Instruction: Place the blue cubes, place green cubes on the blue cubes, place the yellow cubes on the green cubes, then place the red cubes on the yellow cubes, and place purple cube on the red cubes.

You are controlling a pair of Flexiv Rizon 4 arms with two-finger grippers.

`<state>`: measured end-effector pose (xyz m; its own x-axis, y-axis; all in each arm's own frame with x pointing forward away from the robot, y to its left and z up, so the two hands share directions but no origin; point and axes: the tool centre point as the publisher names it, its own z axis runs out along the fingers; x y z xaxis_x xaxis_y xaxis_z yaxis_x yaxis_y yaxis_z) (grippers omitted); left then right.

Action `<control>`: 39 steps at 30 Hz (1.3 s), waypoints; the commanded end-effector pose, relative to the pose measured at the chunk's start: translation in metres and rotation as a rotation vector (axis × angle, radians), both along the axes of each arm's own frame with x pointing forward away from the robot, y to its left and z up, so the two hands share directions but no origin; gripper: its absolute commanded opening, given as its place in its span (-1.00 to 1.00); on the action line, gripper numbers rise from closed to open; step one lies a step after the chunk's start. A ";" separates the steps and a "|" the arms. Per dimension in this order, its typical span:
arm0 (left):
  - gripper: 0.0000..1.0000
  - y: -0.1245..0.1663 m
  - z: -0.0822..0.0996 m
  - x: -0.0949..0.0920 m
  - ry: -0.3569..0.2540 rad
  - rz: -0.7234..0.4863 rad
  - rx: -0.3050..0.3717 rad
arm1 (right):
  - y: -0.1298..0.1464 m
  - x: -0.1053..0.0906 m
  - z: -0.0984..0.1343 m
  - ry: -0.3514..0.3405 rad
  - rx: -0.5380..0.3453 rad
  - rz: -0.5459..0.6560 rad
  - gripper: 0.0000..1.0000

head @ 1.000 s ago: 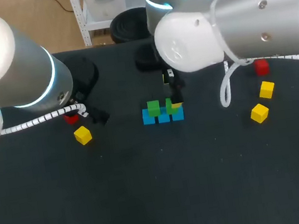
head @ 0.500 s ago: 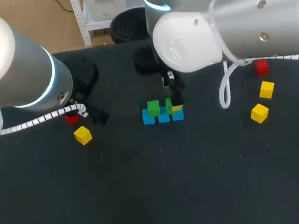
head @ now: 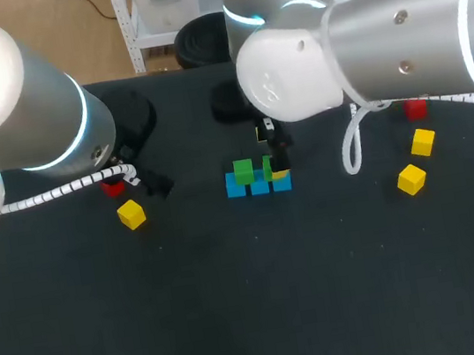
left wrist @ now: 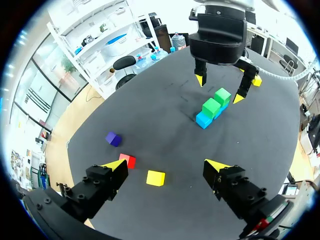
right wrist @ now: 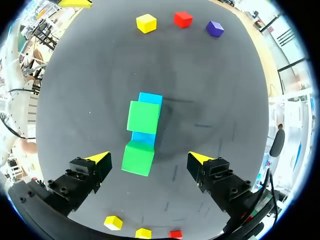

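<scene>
While the right gripper [right wrist: 147,159] hangs over the stack, its yellow-tipped fingers spread wide and holding nothing, I log the layout. The row of small blue cubes [head: 259,187] sits near the middle of the dark matte table [head: 267,316]. The two small green cubes [head: 243,172] rest on top of it, with a gap between them showing blue. In the right wrist view the nearer green cube [right wrist: 138,157] lies below the open fingers, closer to one than the other, and untouched as far as I can tell.

On the other side the left gripper [left wrist: 165,167] is also spread and empty. One small yellow cube [left wrist: 155,178] lies ahead between its fingers, a small red cube [left wrist: 127,160] sits just beside one fingertip, and the small purple cube [left wrist: 113,139] is further out. The other two yellow cubes [head: 411,179] and a second red cube [head: 415,106] lie on the right side, well apart from the stack.

Judgement: the blue and green layers are placed, and the yellow layer comes next.

Risks:
- The right fingers sit off-centre over the nearer green cube, so a sideways move at low height could clip it off the blue row
- With a gap between the greens, a yellow cube set there may tilt or drop in
- On the left pick, the red cube is so near the fingertip that it could get shoved or pinched along with the yellow one
</scene>
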<state>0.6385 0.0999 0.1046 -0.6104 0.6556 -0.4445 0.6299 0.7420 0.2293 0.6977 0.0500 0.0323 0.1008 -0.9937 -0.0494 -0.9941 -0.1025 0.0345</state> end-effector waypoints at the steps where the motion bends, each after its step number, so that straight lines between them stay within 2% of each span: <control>1: 1.00 0.001 0.000 0.000 0.000 -0.002 -0.002 | 0.001 0.002 -0.001 0.005 -0.001 0.001 1.00; 10: 1.00 0.001 0.000 0.000 0.000 -0.002 -0.002 | 0.001 0.002 -0.002 0.008 -0.002 0.003 1.00; 11: 1.00 0.001 0.000 0.000 0.000 -0.002 -0.002 | 0.001 0.002 -0.002 0.008 -0.002 0.003 0.72; 12: 1.00 0.001 0.000 0.000 0.000 -0.002 -0.002 | 0.001 0.002 -0.002 0.008 -0.002 0.003 0.59; 14: 1.00 0.001 0.000 0.000 0.000 -0.002 -0.002 | 0.001 0.002 -0.002 0.008 -0.001 0.003 0.47; 15: 1.00 0.001 0.000 0.000 0.000 -0.002 -0.002 | 0.001 0.002 -0.002 0.008 -0.001 0.004 0.31; 18: 1.00 0.001 0.000 0.000 0.000 -0.002 -0.002 | 0.001 0.002 -0.002 0.009 -0.001 0.005 0.09; 20: 1.00 0.001 0.000 0.000 0.000 -0.002 -0.002 | 0.001 0.002 -0.002 0.011 0.000 0.004 0.11; 24: 1.00 0.001 0.000 0.000 0.000 -0.002 -0.002 | 0.001 0.002 -0.003 0.015 0.000 0.006 0.32; 27: 1.00 0.001 0.000 0.000 0.000 -0.002 -0.002 | 0.001 0.002 -0.003 0.017 0.001 0.007 1.00; 39: 1.00 0.001 0.000 0.000 0.000 -0.002 -0.002 | 0.000 0.000 0.001 0.011 0.003 -0.007 1.00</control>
